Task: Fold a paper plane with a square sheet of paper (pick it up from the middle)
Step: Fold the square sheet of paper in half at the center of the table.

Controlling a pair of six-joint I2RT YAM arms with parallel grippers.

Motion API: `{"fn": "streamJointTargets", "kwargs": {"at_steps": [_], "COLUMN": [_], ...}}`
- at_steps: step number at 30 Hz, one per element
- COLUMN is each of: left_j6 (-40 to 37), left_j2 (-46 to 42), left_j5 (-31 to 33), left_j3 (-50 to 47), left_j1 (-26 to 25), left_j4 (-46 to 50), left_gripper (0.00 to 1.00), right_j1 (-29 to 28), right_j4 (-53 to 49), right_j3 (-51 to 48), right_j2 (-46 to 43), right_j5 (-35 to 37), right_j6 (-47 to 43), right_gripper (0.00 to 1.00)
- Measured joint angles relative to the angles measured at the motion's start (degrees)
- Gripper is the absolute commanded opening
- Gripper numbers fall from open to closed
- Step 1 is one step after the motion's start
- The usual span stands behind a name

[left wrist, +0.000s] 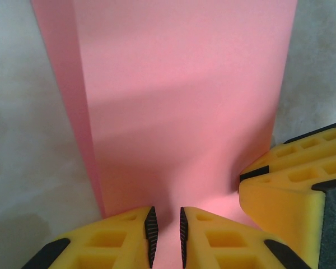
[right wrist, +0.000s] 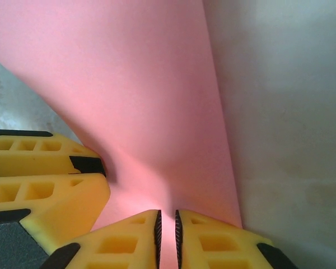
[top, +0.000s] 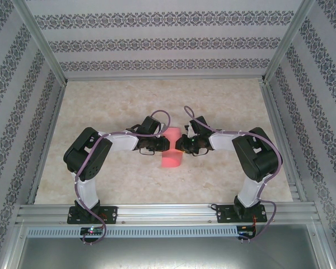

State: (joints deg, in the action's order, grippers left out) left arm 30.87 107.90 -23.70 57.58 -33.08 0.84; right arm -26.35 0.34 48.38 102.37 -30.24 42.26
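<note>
- The sheet of paper lies on the table, about midway across it.
- The left gripper is at the paper's left edge, with paper between its jaws.
- The right gripper is at the paper's right edge, just beside the left gripper, also with paper between its jaws.
- Both arm bases stand nearer than the paper, one on each side.

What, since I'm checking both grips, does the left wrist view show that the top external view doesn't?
Left wrist: the left gripper has its jaws a slim gap apart with pink between them, and the square sheet of paper has a darker strip down its left side. Top external: the left arm and right arm bent inward, and the patterned walls. Both: the sheet, the table and the right gripper.
</note>
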Motion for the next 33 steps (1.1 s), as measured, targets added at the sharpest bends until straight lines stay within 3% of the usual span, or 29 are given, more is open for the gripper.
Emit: {"fn": "streamJointTargets", "kwargs": {"at_steps": [7,15,33], "left_j6": [-0.7,-1.1,-2.6], "left_j2": [0.0,-0.2,-0.3], "left_j5": [0.3,1.1,1.9], "left_j3": [0.0,0.0,0.0], "left_j1": [-0.2,-0.3,-0.4], "left_j4": [0.0,0.2,0.2], "left_gripper": [0.24,0.25,0.25], "right_j1": [0.4,2.3,5.4], "right_j4": [-0.5,-0.5,1.6], "right_j3": [3.2,4.9,4.8], "right_j2": [0.3,4.2,4.3], "right_j5": [-0.1,0.0,1.7], "right_j6": [-0.2,-1.2,-3.9], "right_gripper": [0.07,0.06,0.04]}}
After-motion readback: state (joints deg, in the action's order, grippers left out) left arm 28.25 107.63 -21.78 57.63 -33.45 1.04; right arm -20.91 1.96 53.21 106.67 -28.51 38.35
